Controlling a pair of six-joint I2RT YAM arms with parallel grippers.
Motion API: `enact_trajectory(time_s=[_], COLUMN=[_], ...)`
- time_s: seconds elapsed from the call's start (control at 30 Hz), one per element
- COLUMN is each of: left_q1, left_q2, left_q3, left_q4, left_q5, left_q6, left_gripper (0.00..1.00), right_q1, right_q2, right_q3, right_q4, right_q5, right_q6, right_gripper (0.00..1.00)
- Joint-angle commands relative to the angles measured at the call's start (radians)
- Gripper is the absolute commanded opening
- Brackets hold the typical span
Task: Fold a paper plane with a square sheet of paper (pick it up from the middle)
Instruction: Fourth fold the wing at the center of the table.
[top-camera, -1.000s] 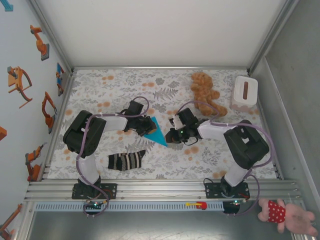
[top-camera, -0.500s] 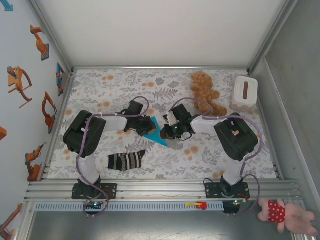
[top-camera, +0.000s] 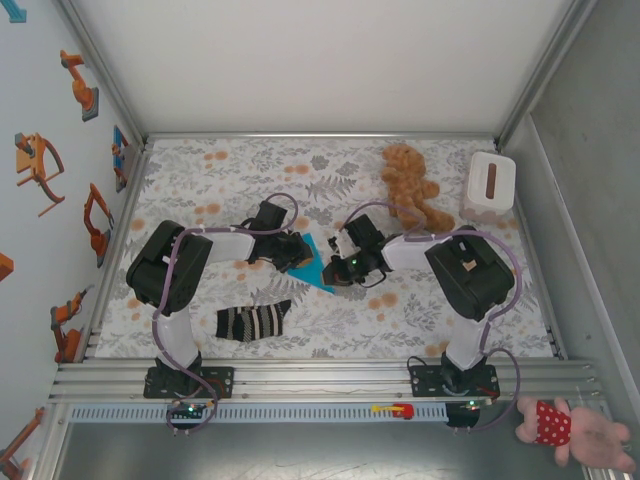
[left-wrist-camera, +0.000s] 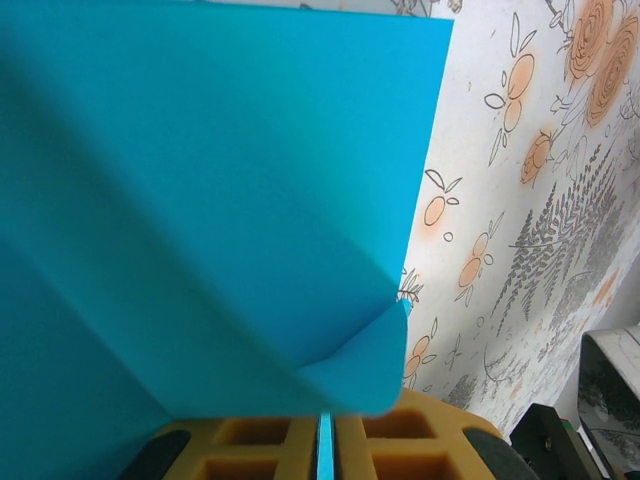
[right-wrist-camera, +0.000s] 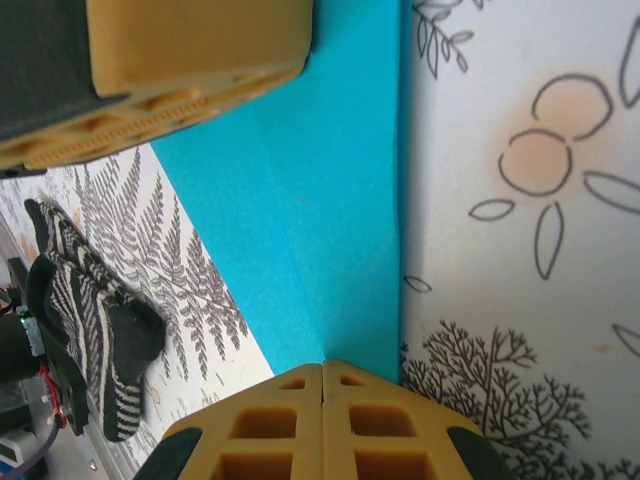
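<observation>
The turquoise sheet of paper (top-camera: 320, 272), folded into a pointed triangle, lies mid-table between the two arms. My left gripper (top-camera: 297, 254) is shut on its left part; in the left wrist view a thin blue edge runs between the yellow fingers of the left gripper (left-wrist-camera: 325, 428), and the folded paper (left-wrist-camera: 200, 200) spreads out in front with one corner curled. My right gripper (top-camera: 337, 268) is shut, with nothing between its fingers. Its closed tip (right-wrist-camera: 323, 372) rests on the paper (right-wrist-camera: 320, 220) near its straight right edge. A left-gripper finger (right-wrist-camera: 180, 60) shows at the top of that view.
A black-and-white striped sock (top-camera: 253, 321) lies near the front left, also seen beside the paper (right-wrist-camera: 100, 300). A brown teddy bear (top-camera: 410, 185) and a white box (top-camera: 490, 185) sit at the back right. The floral tablecloth (top-camera: 200, 180) covers the table.
The right gripper has moved left from beside the paper onto its right edge, and its jaws have closed fully. The left arm and the paper have stayed in place.
</observation>
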Motion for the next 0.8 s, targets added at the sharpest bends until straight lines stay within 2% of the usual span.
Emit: enact_trajectory(time_s=[0.0, 0.2, 0.47, 0.63, 0.77], left_q1=[0.012, 0.014, 0.014, 0.01, 0.006], left_q2=[0.088, 0.088, 0.082, 0.074, 0.067], left_q3=[-0.039, -0.041, -0.037, -0.031, -0.02], left_q4=[-0.147, -0.15, -0.134, -0.115, -0.119], left_q5=[-0.119, -0.119, -0.097, -0.075, -0.072], left_q6=[-0.022, -0.023, -0.017, -0.007, 0.003], left_gripper=[0.12, 0.12, 0.12, 0.12, 0.12], right_q1=[0.007, 0.005, -0.001, -0.002, -0.001], right_q2=[-0.024, -0.086, -0.184, -0.301, -0.249], right_q3=[-0.056, -0.118, -0.172, -0.126, -0.071], right_q4=[-0.094, -0.12, -0.17, -0.118, -0.025], right_q5=[-0.008, -0.017, 0.034, 0.095, 0.117], right_q6=[-0.027, -0.037, -0.045, -0.015, 0.036], right_gripper=[0.01, 0.0, 0.0, 0.0, 0.0])
